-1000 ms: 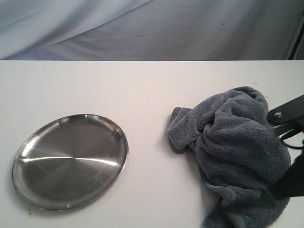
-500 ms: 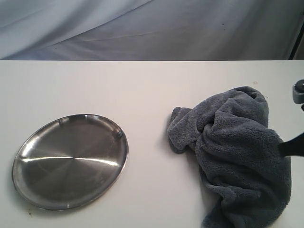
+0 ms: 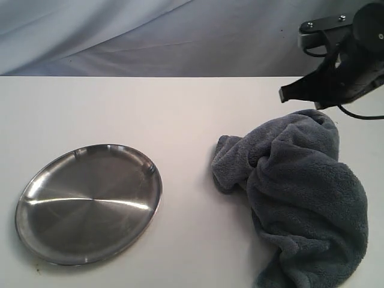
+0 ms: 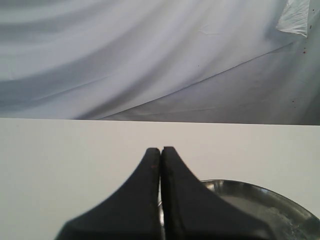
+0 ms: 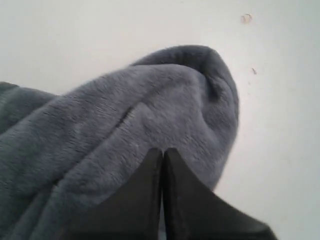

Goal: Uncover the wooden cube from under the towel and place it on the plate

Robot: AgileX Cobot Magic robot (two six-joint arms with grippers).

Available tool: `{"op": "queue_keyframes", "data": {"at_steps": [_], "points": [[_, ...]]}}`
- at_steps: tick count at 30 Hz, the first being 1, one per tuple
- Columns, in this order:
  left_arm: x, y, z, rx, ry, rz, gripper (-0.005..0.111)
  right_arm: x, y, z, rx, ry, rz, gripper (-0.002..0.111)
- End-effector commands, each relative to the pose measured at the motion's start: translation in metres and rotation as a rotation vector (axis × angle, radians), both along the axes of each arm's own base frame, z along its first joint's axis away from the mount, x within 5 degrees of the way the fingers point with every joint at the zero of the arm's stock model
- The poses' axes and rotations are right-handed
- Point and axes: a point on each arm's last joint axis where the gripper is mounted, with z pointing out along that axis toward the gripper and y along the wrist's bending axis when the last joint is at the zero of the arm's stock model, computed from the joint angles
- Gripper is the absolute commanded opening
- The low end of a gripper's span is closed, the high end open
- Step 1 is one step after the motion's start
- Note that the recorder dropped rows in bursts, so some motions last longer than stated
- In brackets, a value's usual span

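Note:
The dark blue-grey towel (image 3: 300, 192) lies bunched on the right of the white table and hides the wooden cube completely. The shiny steel plate (image 3: 89, 203) rests at the left with nothing on it. My right gripper (image 3: 288, 95) hovers above the towel's far corner, its jaws pressed together and holding nothing; in its wrist view the right gripper (image 5: 162, 151) sits over the towel (image 5: 125, 125). My left gripper (image 4: 160, 150) is shut and empty, with the plate's rim (image 4: 260, 192) just beyond it; this gripper does not show in the exterior view.
A grey cloth backdrop (image 3: 180, 36) hangs behind the table's far edge. Bare white tabletop (image 3: 192, 120) separates plate and towel. Small specks (image 5: 246, 19) lie on the table near the towel's corner.
The right arm has swung from low at the right edge, beside the towel, up and back to above the towel's far corner. Towel and plate have not moved.

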Motion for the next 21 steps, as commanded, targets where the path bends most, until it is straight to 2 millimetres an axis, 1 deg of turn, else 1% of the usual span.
{"op": "queue_keyframes", "data": {"at_steps": [1,4,7,9,14,17,19,21], "points": [[0.000,0.000,-0.001,0.000,0.001,-0.001,0.001,0.025,0.022,-0.010,0.142,0.041,0.103,0.000],[0.000,0.000,-0.001,0.000,0.001,-0.001,0.001,0.028,0.033,-0.013,0.240,0.063,0.141,0.000],[0.000,0.000,-0.001,-0.002,0.001,-0.001,0.001,0.024,0.037,-0.013,0.268,0.096,0.171,0.000],[0.000,0.000,-0.001,-0.002,0.001,-0.001,0.001,0.020,0.041,-0.014,0.252,0.129,0.213,0.000],[0.000,0.000,-0.001,-0.002,0.001,-0.001,0.001,0.006,0.063,-0.016,0.211,0.197,0.313,0.000],[0.000,0.000,-0.001,-0.002,0.001,-0.001,0.001,-0.006,0.080,-0.018,0.196,0.249,0.365,0.000],[0.000,0.000,-0.001,0.000,0.001,-0.001,0.001,-0.017,0.091,-0.020,0.183,0.286,0.406,0.000],[0.000,0.000,-0.001,0.000,0.001,-0.001,0.001,-0.030,0.098,-0.024,0.166,0.311,0.434,0.000]]}}
